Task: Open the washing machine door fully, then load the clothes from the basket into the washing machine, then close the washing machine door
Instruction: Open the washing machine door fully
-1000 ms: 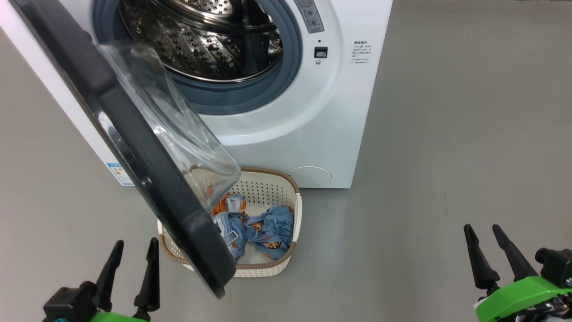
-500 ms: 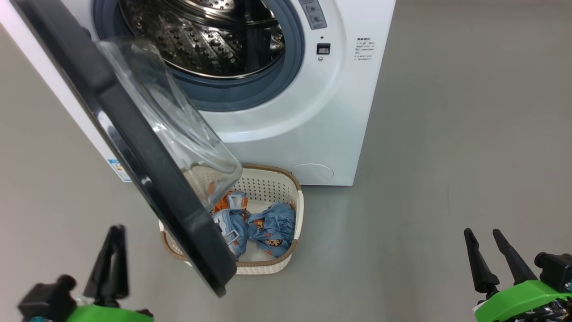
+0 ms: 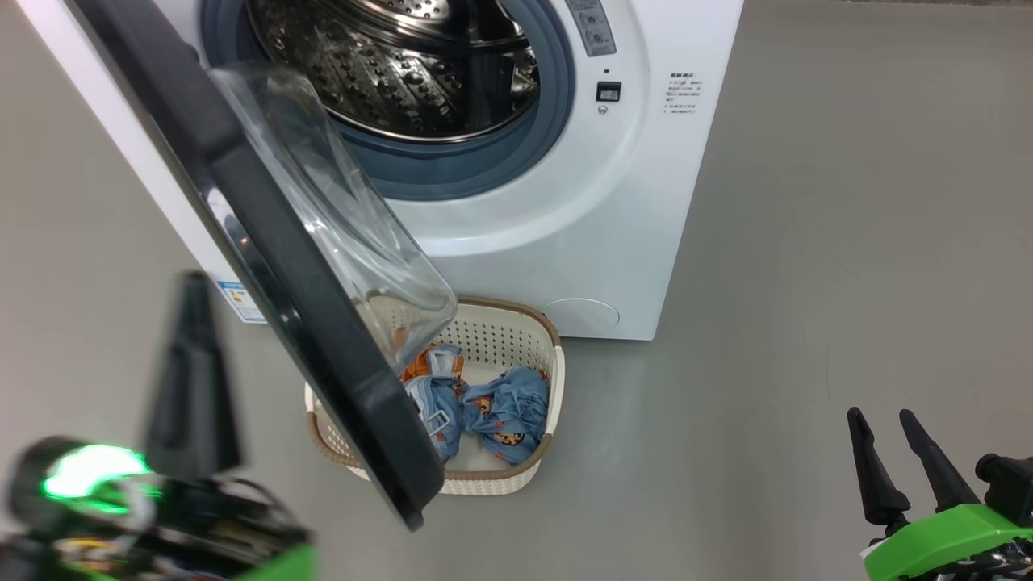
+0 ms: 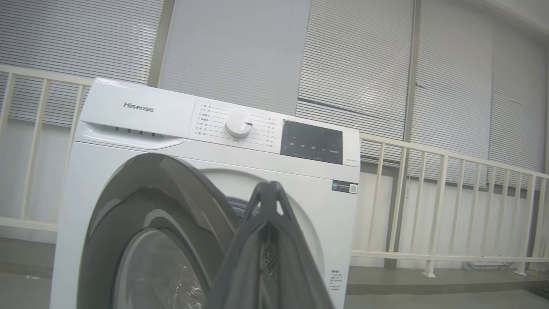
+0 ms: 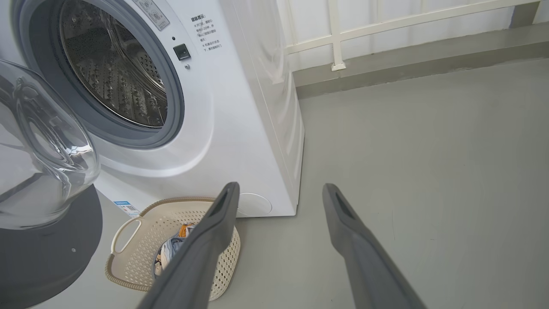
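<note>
The washing machine door (image 3: 266,258) hangs open from the washing machine (image 3: 565,242); the basket (image 3: 494,343) with the clothes (image 3: 504,411) sits on the floor (image 3: 807,242) just before the machine; left gripper (image 3: 192,282) pressed together, empty; right gripper (image 3: 878,413) apart, empty.

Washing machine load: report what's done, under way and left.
Done: the door is unlatched and swung out, though it hangs over the basket, so likely not fully open. In hand: the left gripper is shut, to the door's left; the right gripper is open and empty. Left: the clothes lie in the basket; loading and closing remain.
</note>
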Robot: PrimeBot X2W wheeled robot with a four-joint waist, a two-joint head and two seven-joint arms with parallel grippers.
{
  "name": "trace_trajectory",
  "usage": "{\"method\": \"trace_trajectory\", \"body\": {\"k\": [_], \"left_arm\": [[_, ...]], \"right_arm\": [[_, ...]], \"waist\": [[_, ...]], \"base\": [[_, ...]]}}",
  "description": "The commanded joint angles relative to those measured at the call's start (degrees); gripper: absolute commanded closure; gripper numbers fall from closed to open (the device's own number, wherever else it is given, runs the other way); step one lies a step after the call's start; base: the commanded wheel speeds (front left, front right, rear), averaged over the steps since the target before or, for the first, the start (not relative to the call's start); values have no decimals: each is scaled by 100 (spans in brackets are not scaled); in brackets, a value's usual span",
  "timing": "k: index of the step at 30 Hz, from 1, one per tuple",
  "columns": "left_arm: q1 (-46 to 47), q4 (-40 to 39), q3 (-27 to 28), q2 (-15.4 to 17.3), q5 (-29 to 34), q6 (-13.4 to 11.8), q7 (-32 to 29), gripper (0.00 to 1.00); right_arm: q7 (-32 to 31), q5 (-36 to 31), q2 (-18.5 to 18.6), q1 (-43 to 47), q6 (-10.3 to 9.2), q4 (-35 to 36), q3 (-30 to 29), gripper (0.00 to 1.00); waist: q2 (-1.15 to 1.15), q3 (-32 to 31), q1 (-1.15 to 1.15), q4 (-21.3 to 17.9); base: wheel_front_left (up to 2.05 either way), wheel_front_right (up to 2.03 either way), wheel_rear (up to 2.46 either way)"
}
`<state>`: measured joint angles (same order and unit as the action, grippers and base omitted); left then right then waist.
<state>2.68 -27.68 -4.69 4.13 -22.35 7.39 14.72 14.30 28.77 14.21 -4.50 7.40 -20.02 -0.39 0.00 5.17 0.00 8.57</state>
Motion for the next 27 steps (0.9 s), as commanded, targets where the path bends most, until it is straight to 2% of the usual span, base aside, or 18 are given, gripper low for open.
{"method": "trace_trajectory", "body": {"k": [1,6,12,19,27], "left_arm": [[128,-233,-8,78,45,10,28,100],[-80,-216,-1260,143,-24,10,0,100],[-141,874,-2338,176,-361,10,-146,100],[76,2248,-2401,108,-916,10,-84,100],[535,3026,-2217,50,-988,10,10,100]], "right_arm": [[70,-78,68,73,9,151,106,0],[70,-87,51,83,9,167,123,0],[70,-72,29,43,9,175,192,0],[70,-51,23,32,9,189,234,0],[70,-52,27,13,9,224,190,0]], "waist": [[0,-15,0,16],[0,-34,0,52],[0,-34,0,28],[0,-26,0,-5],[0,61,0,25]], "base": [[0,0,0],[0,0,0],[0,0,0],[0,0,0],[0,0,0]]}}
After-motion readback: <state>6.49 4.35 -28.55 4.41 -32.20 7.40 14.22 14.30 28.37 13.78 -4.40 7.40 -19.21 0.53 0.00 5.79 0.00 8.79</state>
